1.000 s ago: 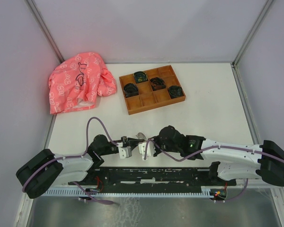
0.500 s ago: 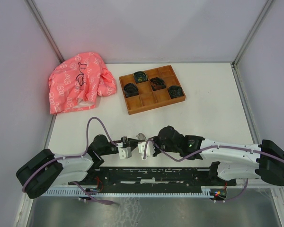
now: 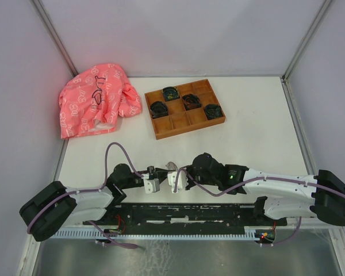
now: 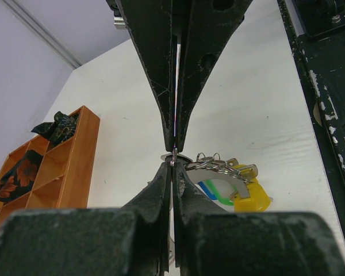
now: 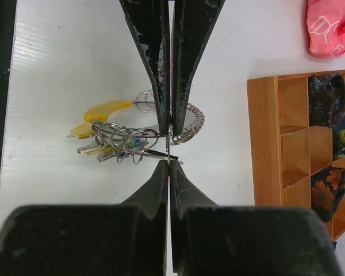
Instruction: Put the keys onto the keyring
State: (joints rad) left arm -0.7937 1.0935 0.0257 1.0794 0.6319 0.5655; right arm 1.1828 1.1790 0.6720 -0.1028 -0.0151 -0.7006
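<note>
The keyring point(image 5: 137, 140) is held above the white table as a bunch of grey metal rings with a yellow tag point(image 5: 106, 109) and a green tag point(image 4: 219, 194). Silver key blades point(image 5: 89, 149) and a blue bit point(image 5: 122, 154) show in the bunch; no black key head can be made out. My two grippers face each other tip to tip. The left gripper point(image 4: 172, 164) and the right gripper point(image 5: 169, 163) are each shut on a thin metal ring standing edge-on at the end of the bunch. From above, the left gripper point(image 3: 158, 183) and right gripper point(image 3: 168, 181) meet near the table's front edge.
A wooden tray point(image 3: 185, 108) with dark coiled bundles stands at the back centre, and its edge shows in the right wrist view as the tray point(image 5: 264, 144). A pink cloth point(image 3: 95, 103) lies at the back left. The black base rail point(image 3: 184, 214) runs just in front of the grippers.
The right gripper has not moved. The left arm and the keyring look unmoved.
</note>
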